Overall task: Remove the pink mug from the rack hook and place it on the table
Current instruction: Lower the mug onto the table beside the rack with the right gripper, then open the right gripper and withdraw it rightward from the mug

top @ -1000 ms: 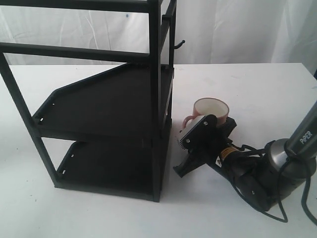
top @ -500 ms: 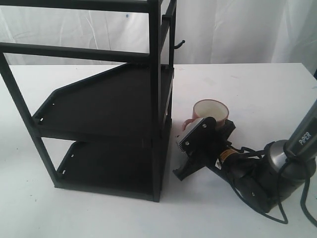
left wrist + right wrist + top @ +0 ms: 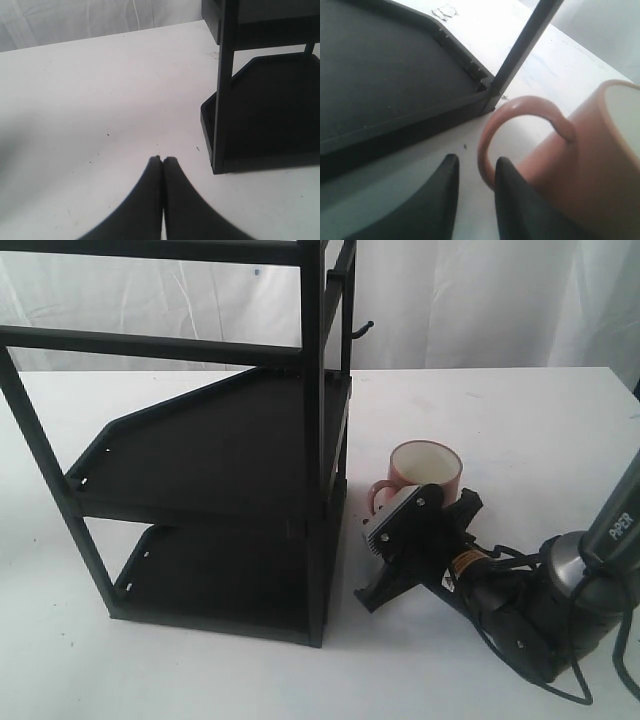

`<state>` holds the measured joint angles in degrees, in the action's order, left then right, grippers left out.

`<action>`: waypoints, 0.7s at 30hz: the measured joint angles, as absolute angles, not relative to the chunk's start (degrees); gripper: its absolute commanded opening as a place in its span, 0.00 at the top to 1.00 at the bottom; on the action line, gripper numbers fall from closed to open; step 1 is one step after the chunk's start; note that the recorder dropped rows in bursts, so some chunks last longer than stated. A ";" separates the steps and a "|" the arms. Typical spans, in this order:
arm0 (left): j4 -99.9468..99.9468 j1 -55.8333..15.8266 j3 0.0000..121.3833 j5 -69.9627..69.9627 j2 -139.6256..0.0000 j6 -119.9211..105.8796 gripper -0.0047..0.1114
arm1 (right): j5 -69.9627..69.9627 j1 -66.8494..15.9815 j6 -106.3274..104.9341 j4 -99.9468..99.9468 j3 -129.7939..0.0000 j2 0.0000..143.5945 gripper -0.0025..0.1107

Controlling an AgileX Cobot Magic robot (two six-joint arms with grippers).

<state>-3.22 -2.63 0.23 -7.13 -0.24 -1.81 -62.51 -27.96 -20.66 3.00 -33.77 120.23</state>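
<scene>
The pink mug (image 3: 425, 462) stands upright on the white table (image 3: 520, 410), just right of the black rack, with its handle (image 3: 379, 491) toward the rack. My right gripper (image 3: 372, 560) lies low on the table in front of the mug and is open. In the right wrist view the mug (image 3: 590, 150) fills one side, and the lower end of its handle (image 3: 520, 107) sits between the parted fingers of the gripper (image 3: 477, 160), unpinched. The rack hook (image 3: 362, 330) is bare. My left gripper (image 3: 161, 159) is shut and empty over the table.
The tall black shelf rack (image 3: 220, 450) takes up the left half of the table, and its corner post (image 3: 520, 50) stands to the left of the mug. The rack's base (image 3: 265, 110) lies beside the left gripper. White curtain behind. The right arm's cable (image 3: 570, 685) trails near the front edge.
My right gripper and arm have barely moved, but the gripper has opened partway. The mug stays where it stood. The left arm has not visibly moved.
</scene>
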 measured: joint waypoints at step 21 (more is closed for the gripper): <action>-3.22 -2.63 0.23 -7.13 -0.24 -1.81 0.96 | -63.67 -27.96 -20.56 3.00 -31.95 120.23 0.59</action>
<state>-3.22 -2.63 0.23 -7.13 -0.24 -1.81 -63.67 -27.96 -20.56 3.00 -31.95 120.23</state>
